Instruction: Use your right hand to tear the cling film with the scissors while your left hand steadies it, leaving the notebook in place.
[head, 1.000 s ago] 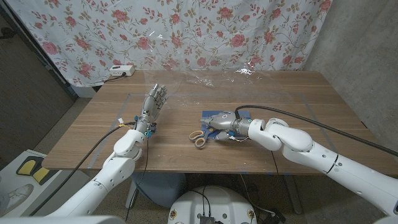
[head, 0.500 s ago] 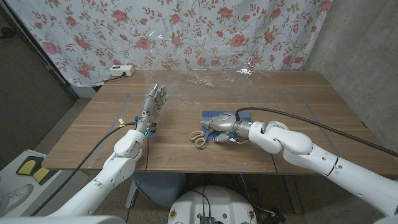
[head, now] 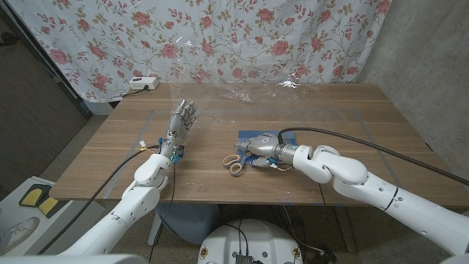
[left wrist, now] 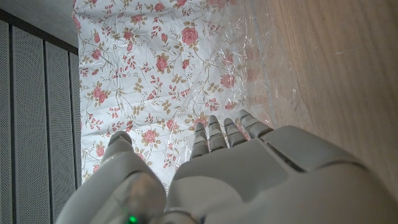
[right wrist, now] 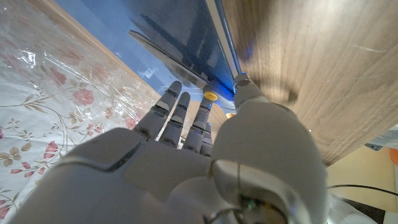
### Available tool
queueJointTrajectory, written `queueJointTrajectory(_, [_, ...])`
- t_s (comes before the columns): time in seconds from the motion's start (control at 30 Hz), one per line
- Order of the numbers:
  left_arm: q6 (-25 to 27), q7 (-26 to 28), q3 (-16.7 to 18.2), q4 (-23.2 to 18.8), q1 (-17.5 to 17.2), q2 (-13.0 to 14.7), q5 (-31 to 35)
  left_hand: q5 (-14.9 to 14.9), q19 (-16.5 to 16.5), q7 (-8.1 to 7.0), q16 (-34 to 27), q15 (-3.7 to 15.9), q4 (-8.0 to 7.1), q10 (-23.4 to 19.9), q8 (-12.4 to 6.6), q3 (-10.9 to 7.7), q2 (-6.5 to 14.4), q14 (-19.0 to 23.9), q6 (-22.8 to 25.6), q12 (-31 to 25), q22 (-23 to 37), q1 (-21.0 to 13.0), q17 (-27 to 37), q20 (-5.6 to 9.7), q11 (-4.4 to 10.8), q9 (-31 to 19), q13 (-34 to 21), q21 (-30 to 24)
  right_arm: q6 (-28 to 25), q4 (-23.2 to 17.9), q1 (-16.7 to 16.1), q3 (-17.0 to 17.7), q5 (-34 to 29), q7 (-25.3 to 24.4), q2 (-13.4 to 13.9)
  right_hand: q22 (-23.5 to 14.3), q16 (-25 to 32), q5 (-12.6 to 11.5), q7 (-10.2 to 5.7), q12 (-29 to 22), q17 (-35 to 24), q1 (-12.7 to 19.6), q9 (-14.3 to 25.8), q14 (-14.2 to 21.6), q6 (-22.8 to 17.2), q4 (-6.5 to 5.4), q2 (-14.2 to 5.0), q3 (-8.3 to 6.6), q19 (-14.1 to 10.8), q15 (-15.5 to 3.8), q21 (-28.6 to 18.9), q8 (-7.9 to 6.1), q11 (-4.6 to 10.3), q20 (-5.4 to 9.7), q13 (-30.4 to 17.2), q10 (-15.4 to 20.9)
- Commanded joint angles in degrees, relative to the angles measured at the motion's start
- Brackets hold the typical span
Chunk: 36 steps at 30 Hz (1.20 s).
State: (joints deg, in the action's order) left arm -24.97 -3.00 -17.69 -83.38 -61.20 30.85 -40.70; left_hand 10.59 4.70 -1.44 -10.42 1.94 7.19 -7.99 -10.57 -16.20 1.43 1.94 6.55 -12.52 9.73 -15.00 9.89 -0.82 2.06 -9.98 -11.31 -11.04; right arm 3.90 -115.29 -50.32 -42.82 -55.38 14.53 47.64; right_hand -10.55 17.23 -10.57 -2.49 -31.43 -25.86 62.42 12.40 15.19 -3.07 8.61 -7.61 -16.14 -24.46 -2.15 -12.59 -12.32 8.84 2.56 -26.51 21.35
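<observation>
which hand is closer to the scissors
Right. The right hand lies over the scissors, by their blades, with the handles sticking out beside it. The left hand is raised well off to the side, apart from them.

Floral curtain [head: 220,37] behind wooden table [head: 366,125], white box [head: 143,83]

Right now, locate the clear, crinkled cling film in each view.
Head view: cling film along the wooden table's far edge.
Left wrist view: cling film past the left robot hand, between wood and rose-patterned curtain.
Right wrist view: cling film beyond the right robot hand, against the curtain.
Shared landmark: that curtain.
</observation>
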Motion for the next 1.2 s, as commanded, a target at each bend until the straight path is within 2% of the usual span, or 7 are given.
queueJointTrajectory(0.03, [-0.47, -0.31, 0.04, 0.45, -0.06, -0.25, -0.11, 0.3, 0.16, 0.23, -0.04, 0.41, 0.23, -0.42, 0.0, -0.02, 0.48, 0.18, 0.07, 0.03, 0.25, -0.08, 0.18, 0.05, -0.29, -0.15, -0.14, 0.02, -0.47, 0.52, -0.79, -0.18, 0.19, -1.5, -0.04, -0.15, 0.94, 0.06, -0.15, -1.14, -0.6, 0.89, 0.26, 1.18, -0.43, 0.55, 0.29, -0.01, -0.98, -9.08, -0.45, -0.3, 0.24, 0.37, -0.66, 0.66])
queueJointTrajectory(0.43, [-0.57, -0.36, 0.05, 0.3, -0.24, -0.24, -0.15, 0.3, 0.17, 0.14, -0.06, 0.42, 0.22, -0.46, -0.01, 0.02, 0.51, 0.23, 0.08, 0.03, 0.25, -0.02, 0.19, 0.07, -0.23, -0.15, -0.14, 0.02, -0.69, 0.86, -1.5, -0.38, -0.08, -3.13, 0.13, -0.29, 2.11, 0.23, -0.2, -3.41, -2.22, 2.7, 0.32, 2.81, -0.7, 1.25, 1.47, 0.51, -2.06, -9.22, -0.95, -0.19, 0.67, 0.41, -2.44, 0.69])
queueJointTrajectory(0.63, [-0.69, -0.35, 0.11, 0.37, -0.55, -0.3, -0.3, 0.3, 0.18, 0.22, -0.06, 0.43, 0.21, -0.51, -0.02, 0.05, 0.52, 0.23, 0.1, 0.01, 0.25, 0.03, 0.19, 0.06, -0.09, -0.15, -0.14, 0.02, 0.32, 1.48, -1.81, -0.08, 0.84, -5.87, 0.14, -0.5, 4.25, 0.24, -1.4, -7.66, -4.84, 3.34, 0.37, 5.65, -3.95, 0.42, 1.1, 1.25, -4.01, -10.47, -1.89, -0.96, 1.71, 0.86, -4.89, 3.8])
queueJointTrajectory(0.9, [-1.01, -0.4, 0.24, 0.32, -0.9, -0.34, -0.44, 0.3, 0.17, 0.24, -0.07, 0.42, 0.21, -0.41, -0.04, 0.07, 0.53, 0.26, 0.15, 0.06, 0.25, 0.07, 0.19, 0.05, -0.13, -0.14, -0.14, 0.02, 1.59, 2.43, -2.32, 0.41, 2.1, -9.77, 0.09, -0.9, 6.92, 0.08, -4.49, -14.68, -8.61, 5.13, 0.18, 10.13, -11.55, 0.2, -0.6, 1.94, -7.05, -11.19, -3.73, -2.04, 3.08, 2.26, -8.6, 9.47])
queueJointTrajectory(1.0, [-1.14, -0.41, 0.29, 0.33, -1.06, -0.35, -0.47, 0.3, 0.19, 0.11, -0.05, 0.39, 0.21, -0.48, -0.02, 0.08, 0.52, 0.2, 0.11, 0.03, 0.25, 0.09, 0.19, 0.06, -0.12, -0.14, -0.14, 0.02, 1.8, 2.42, -2.46, 0.72, 2.71, -10.42, 0.2, -1.0, 7.58, -0.16, -5.09, -15.7, -9.42, 5.95, 0.16, 11.9, -13.69, 0.21, -1.38, 1.75, -7.76, -11.3, -4.27, -2.36, 3.13, 2.5, -8.21, 11.31])
queueJointTrajectory(1.13, [-1.24, -0.45, 0.29, 0.44, -1.13, -0.39, -0.48, 0.3, 0.18, 0.18, -0.05, 0.4, 0.21, -0.43, 0.0, 0.1, 0.52, 0.22, 0.06, 0.06, 0.25, 0.11, 0.19, 0.04, -0.08, -0.14, -0.14, 0.02, 2.09, 2.23, -2.6, 1.17, 3.49, -11.12, 0.37, -1.2, 7.5, -0.6, -6.65, -16.97, -10.15, 6.8, 0.22, 14.31, -20.35, -0.45, -2.84, 0.95, -8.09, -11.34, -5.12, -3.93, 2.98, 3.02, -6.13, 16.25])
queueJointTrajectory(1.2, [-1.34, -0.48, 0.31, 0.52, -1.12, -0.49, -0.55, 0.3, 0.19, 0.18, -0.05, 0.43, 0.2, -0.43, -0.01, 0.11, 0.52, 0.21, 0.07, 0.06, 0.25, 0.12, 0.19, 0.04, -0.15, -0.14, -0.14, 0.02, 2.03, 2.22, -2.74, 1.39, 3.52, -11.67, 0.42, -1.31, 7.32, -0.57, -7.1, -16.91, -10.26, 7.11, 0.31, 15.75, -23.57, -0.56, -2.77, 0.45, -8.46, -11.49, -5.68, -4.76, 2.74, 3.29, -4.63, 18.36])
